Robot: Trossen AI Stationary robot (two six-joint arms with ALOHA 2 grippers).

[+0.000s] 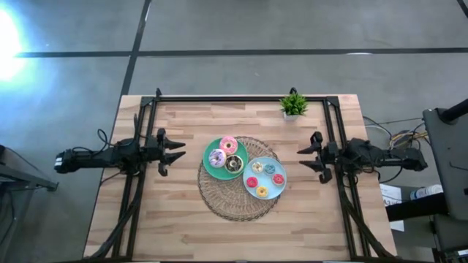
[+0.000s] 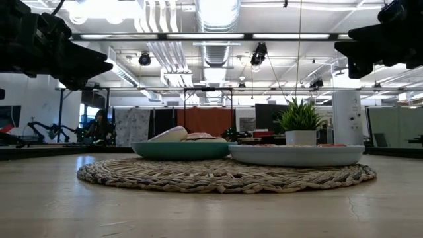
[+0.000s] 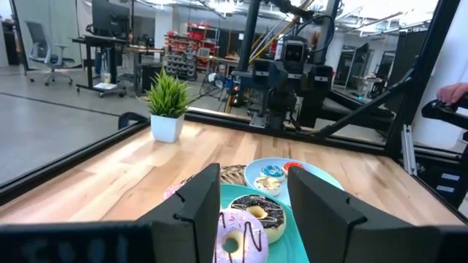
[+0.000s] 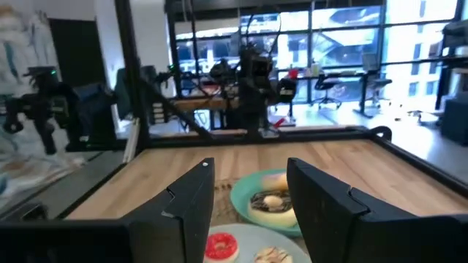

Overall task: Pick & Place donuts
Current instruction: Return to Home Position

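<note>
Three larger donuts lie on a green plate (image 1: 212, 169): a pink one (image 1: 229, 144), a lilac one (image 1: 217, 158) and a brown one (image 1: 234, 164). Several small donuts (image 1: 262, 179) lie on a light-blue plate (image 1: 278, 188). Both plates rest on a round woven mat (image 1: 234, 201). My left gripper (image 1: 180, 152) hangs open above the table, left of the green plate. My right gripper (image 1: 301, 158) hangs open right of the blue plate. In the left wrist view the lilac donut (image 3: 235, 241) and the brown donut (image 3: 258, 212) show between the fingers.
A small potted plant (image 1: 293, 105) stands near the table's far edge, right of the middle. A black frame rail (image 1: 241, 98) runs along the far side and down both sides. Bare wood lies in front of the mat, toward the near edge.
</note>
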